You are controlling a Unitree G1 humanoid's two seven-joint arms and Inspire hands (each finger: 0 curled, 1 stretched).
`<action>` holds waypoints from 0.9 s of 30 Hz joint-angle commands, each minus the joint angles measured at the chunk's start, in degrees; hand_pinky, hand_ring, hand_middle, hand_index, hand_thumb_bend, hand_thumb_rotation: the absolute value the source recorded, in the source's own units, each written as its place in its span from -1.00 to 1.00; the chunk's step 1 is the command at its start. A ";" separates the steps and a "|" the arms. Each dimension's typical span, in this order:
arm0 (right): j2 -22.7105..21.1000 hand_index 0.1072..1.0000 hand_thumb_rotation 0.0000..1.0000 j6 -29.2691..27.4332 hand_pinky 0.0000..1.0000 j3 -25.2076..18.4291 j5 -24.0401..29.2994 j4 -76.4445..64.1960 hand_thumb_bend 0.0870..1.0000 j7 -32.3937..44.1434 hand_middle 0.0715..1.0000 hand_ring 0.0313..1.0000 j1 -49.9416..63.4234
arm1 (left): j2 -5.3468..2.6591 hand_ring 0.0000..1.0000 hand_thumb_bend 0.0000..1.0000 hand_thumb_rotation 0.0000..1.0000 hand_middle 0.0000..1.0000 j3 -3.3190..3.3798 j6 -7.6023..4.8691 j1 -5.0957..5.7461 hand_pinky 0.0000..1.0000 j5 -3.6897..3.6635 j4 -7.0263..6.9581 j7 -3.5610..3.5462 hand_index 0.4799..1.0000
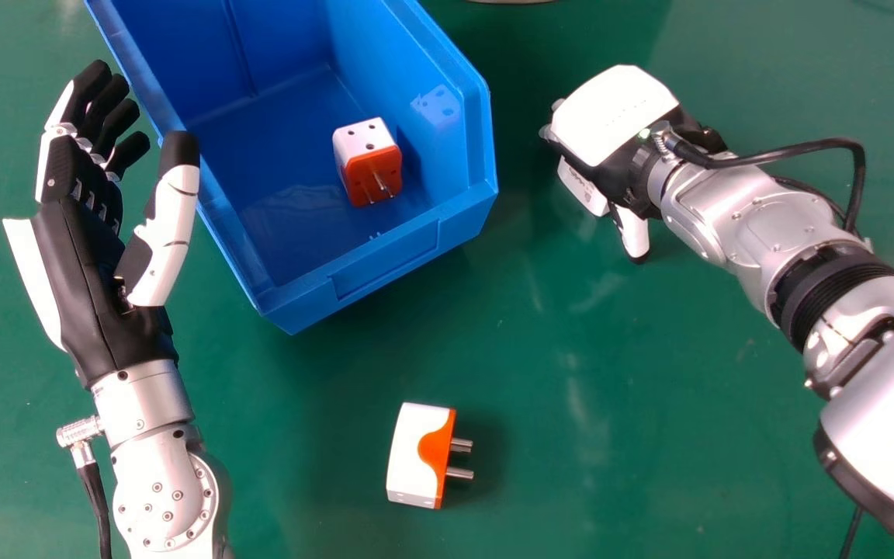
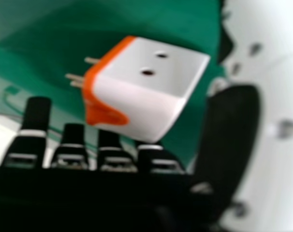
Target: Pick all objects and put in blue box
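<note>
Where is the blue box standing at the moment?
In the head view, the blue box stands on the green table, between the left hand and the right hand.

No words, numbers or signs can be read (any print is too small).

The black-and-white left robot hand (image 1: 78, 272) has relaxed fingers (image 1: 109, 105); the black-and-white right robot hand (image 1: 614, 116), back upward, has its thumb (image 2: 231, 125) apart.
</note>
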 commanded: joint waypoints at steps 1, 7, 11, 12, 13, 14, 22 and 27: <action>-1.15 0.55 -0.98 0.08 0.48 0.68 -0.56 0.41 0.49 -2.90 0.87 0.84 -0.96 | -0.06 0.61 0.33 -0.10 0.64 -0.25 -1.30 -0.26 0.55 0.64 -0.86 0.37 0.24; -1.08 0.44 -0.99 1.32 0.35 1.27 -0.99 0.84 0.45 -9.48 0.73 0.67 0.33 | -0.13 0.61 0.32 -0.10 0.65 -0.44 -1.50 -0.43 0.56 0.68 -0.47 0.45 0.24; -1.18 0.29 -0.95 1.37 0.22 0.29 0.15 0.98 0.33 -13.86 0.56 0.50 1.07 | -0.11 0.62 0.32 -0.10 0.65 -0.38 -1.44 -0.45 0.56 0.47 -0.34 0.44 0.25; -1.35 0.21 -0.96 0.94 0.13 -0.01 0.47 0.92 0.26 -14.91 0.43 0.40 1.20 | -0.06 0.62 0.32 -0.09 0.65 -0.34 -1.45 -0.46 0.56 0.68 -0.29 0.60 0.25; -1.56 0.21 -0.96 0.27 0.13 -0.44 0.90 0.87 0.26 -15.97 0.43 0.40 1.34 | -0.04 0.62 0.32 -0.09 0.65 -0.34 -1.51 -0.49 0.56 0.77 -0.26 0.65 0.25; -1.79 0.21 -0.96 -0.47 0.13 -0.92 1.30 0.82 0.26 -17.05 0.43 0.40 1.50 | -0.02 0.62 0.32 -0.09 0.65 -0.36 -1.60 -0.54 0.56 0.84 -0.19 0.67 0.25; -2.39 0.08 -0.98 -2.25 -0.08 -1.77 2.24 1.29 0.10 -18.99 0.18 0.09 1.83 | -0.12 0.62 0.32 -0.09 0.65 -0.57 -1.36 -0.78 0.56 0.71 -0.11 0.49 0.25; -2.75 0.00 -0.99 -3.48 -0.19 -2.25 2.67 1.17 0.02 -19.23 0.06 -0.07 1.83 | -0.07 0.62 0.33 -0.08 0.65 -0.42 -1.19 -0.93 0.56 0.54 -0.09 0.55 0.25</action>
